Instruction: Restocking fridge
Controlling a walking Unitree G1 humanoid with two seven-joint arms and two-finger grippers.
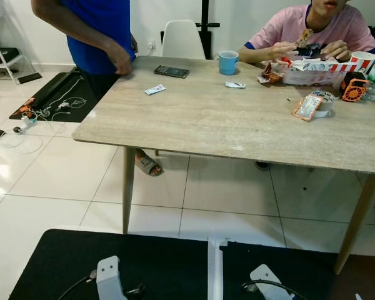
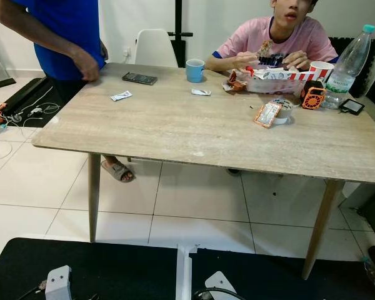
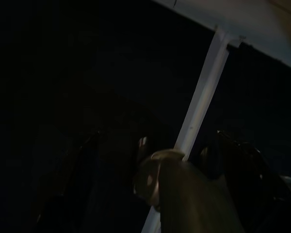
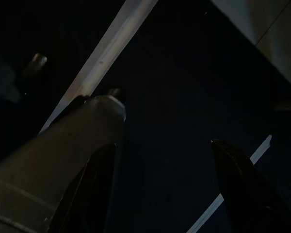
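Cluttered table (two people)

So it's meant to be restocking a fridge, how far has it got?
Nothing looks done yet. The robot faces a light wooden table where a person in a pink shirt eats, with a clear plastic water bottle and a blue mug on it. Nothing is in hand: the right gripper hangs open and empty over a black mat, and the left gripper hangs in the dark. Everything is left.
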